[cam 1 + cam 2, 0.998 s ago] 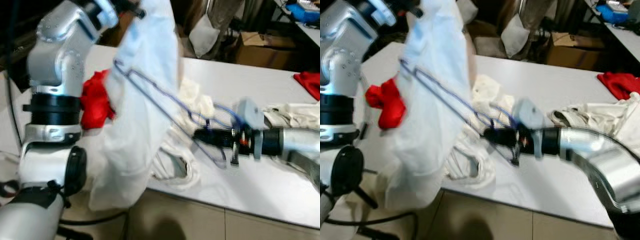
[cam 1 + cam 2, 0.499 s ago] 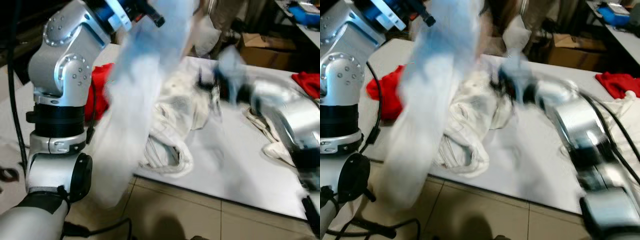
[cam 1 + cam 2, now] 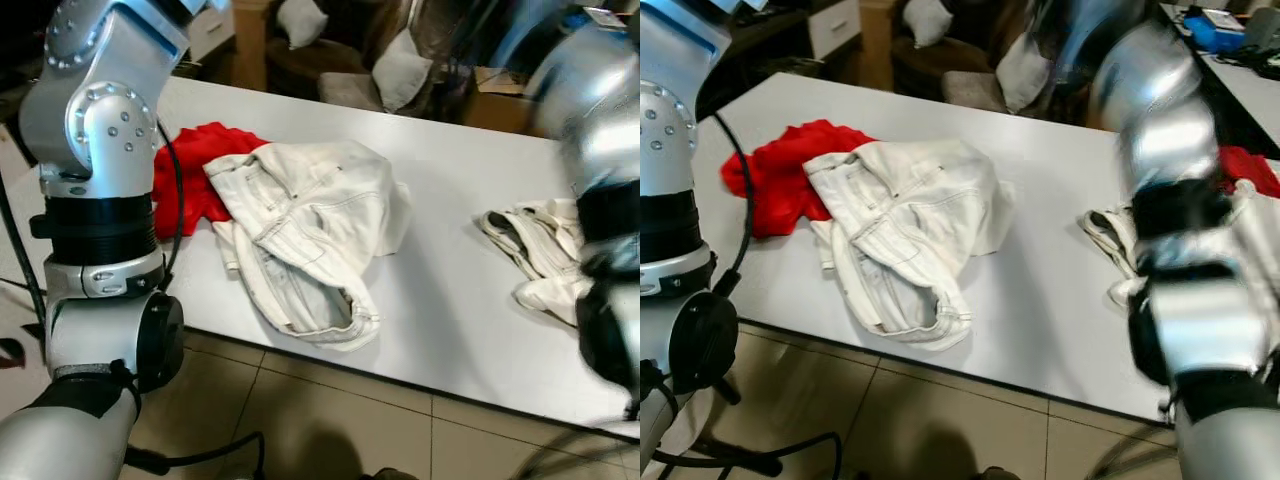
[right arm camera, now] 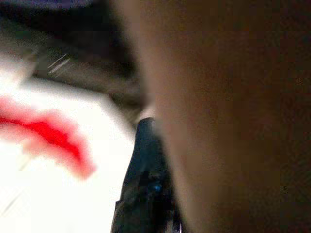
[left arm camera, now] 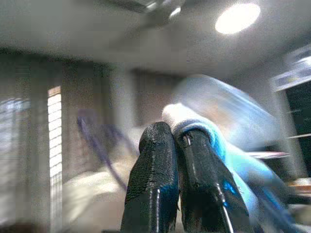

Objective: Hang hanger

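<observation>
Our left end effector (image 5: 172, 184), raised toward the ceiling, clamps pale blue cloth (image 5: 218, 145), a purple hanger (image 5: 95, 141) blurred beside it. We cannot tell our right end effector's state. White jeans (image 3: 300, 225) overlap red cloth (image 3: 185, 180) on the worktop (image 3: 450, 270).

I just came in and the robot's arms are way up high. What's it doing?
The robot's left gripper is pinching a pale blue garment up high, with a blurry purple hanger wire beside it. Its right arm is raised too, and blurred. On the white table lie white jeans, a red cloth and another cream garment, none being touched.
</observation>
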`<state>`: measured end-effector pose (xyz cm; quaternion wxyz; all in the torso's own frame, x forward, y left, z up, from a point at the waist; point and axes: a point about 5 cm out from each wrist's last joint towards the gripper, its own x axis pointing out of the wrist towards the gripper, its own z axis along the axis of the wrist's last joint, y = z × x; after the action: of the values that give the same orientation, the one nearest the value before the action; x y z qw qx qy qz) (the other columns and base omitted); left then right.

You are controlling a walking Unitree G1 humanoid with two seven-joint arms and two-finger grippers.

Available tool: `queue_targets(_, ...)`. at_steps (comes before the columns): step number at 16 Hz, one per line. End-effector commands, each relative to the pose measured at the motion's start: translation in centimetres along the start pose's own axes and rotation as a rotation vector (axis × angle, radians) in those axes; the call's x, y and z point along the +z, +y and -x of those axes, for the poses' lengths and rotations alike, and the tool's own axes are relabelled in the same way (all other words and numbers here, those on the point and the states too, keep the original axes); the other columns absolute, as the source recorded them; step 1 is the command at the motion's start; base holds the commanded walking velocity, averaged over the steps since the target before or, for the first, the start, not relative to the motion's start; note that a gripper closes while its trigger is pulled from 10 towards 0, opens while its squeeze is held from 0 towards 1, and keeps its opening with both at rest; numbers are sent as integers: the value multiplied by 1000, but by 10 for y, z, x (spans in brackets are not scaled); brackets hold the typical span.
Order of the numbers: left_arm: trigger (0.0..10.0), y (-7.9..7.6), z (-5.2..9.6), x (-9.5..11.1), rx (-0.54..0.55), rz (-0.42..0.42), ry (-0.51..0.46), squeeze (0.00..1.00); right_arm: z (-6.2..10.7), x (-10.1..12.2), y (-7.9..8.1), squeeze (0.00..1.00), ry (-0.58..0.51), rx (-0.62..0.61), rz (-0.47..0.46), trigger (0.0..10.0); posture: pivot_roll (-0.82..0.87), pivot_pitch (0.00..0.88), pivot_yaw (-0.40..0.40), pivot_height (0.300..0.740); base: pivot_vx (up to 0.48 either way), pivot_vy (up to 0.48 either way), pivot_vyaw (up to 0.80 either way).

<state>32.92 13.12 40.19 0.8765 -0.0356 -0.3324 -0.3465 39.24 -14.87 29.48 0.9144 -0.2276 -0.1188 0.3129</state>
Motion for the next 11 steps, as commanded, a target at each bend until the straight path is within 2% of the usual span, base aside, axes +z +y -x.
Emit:
queue_targets(1, 10000, 6, 6, -27, 86, -23, 113, 0, 6, -35, 29, 0, 98, 167, -3, 10000, -31, 0, -43, 740, 0, 0, 0)
queue_targets(3, 10000, 2, 11, -59, 130, -6, 252, 0, 26, -64, 59, 0, 160, 333, -38, 10000, -32, 0, -33, 740, 0, 0, 0)
queue_targets(4, 10000, 2, 16, -82, 166, -35, 357, 0, 47, -75, 74, 0, 199, 464, -66, 10000, -34, 0, -26, 740, 0, 0, 0)
queue_targets(5, 10000, 2, 18, -88, 175, -42, 386, 0, 54, -77, 78, 0, 207, 503, -72, 10000, -35, 0, -23, 740, 0, 0, 0)
queue_targets(6, 10000, 4, 21, -97, 199, -62, 424, 0, 63, -79, 81, 0, 228, 548, -98, 10000, -41, 0, -13, 740, 0, 0, 0)
queue_targets(7, 10000, 14, 27, -111, 257, -109, 483, 0, 83, -80, 79, 0, 267, 615, -103, 10000, -44, 0, -7, 740, 0, 0, 0)
queue_targets(8, 10000, 23, 29, -117, 309, -140, 508, 0, 95, -79, 75, 0, 290, 648, -91, 10000, -51, 0, 8, 740, 0, 0, 0)
queue_targets(11, 10000, 44, 25, -114, 428, -234, 497, 0, 110, -75, 64, 0, 321, 665, -45, 10000, -51, 0, 11, 740, 0, 0, 0)
